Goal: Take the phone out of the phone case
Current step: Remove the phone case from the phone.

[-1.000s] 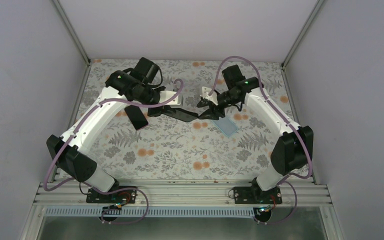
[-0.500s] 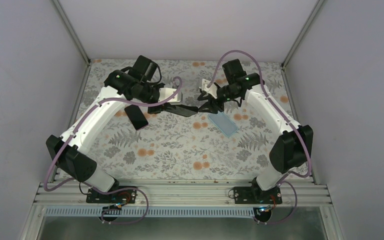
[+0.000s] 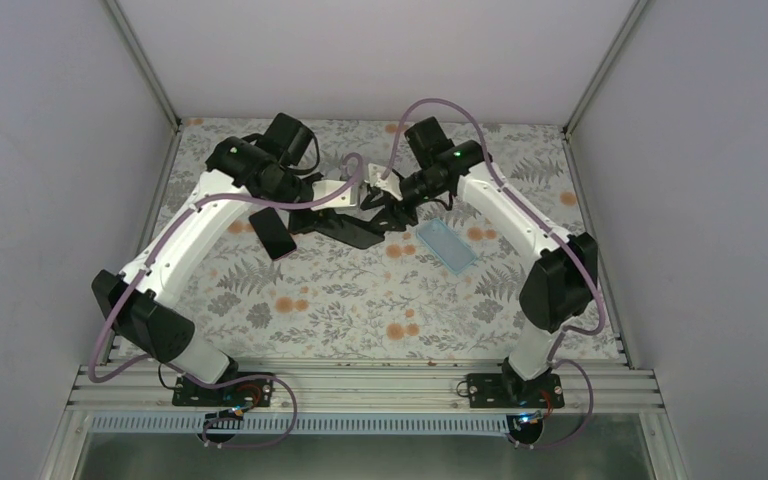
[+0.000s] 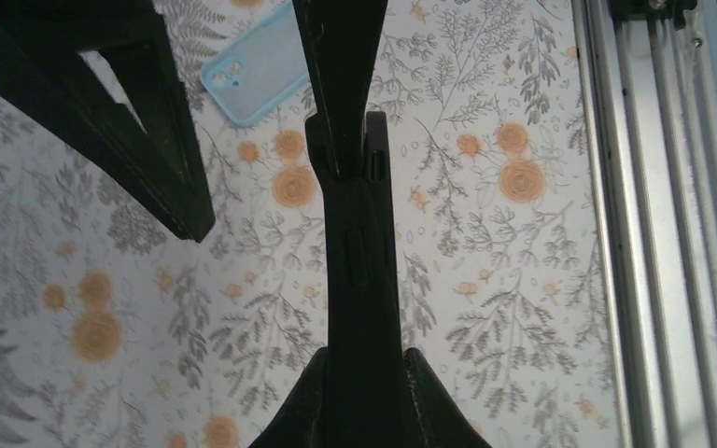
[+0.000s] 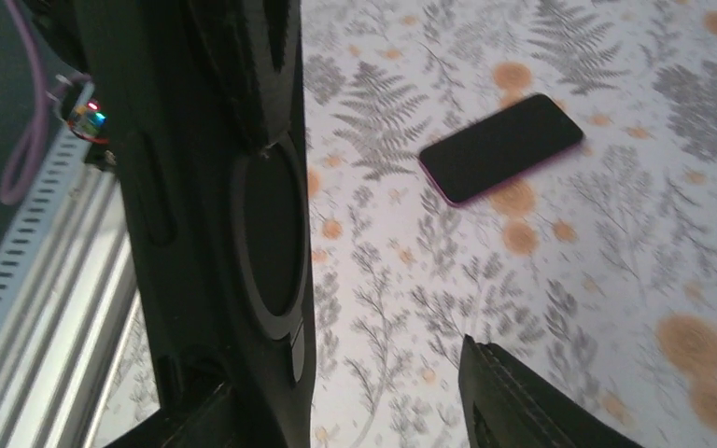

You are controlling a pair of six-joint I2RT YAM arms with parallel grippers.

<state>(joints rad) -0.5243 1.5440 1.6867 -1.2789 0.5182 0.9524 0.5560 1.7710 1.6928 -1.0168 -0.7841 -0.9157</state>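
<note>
We saw the left gripper [image 4: 359,369] clenched on a slim black rectangular phone case [image 4: 358,245], held edge-on above the far middle of the floral-patterned table [image 3: 360,310]. A round ring showed on the case's back; we could not tell whether a phone sat inside. The right gripper [image 3: 378,203] was spread wide, one finger at the case's free end. A light blue plastic phone case [image 3: 447,246] lay flat toward the right edge, and a dark glossy phone with a pink rim [image 3: 273,233] toward the left edge.
</note>
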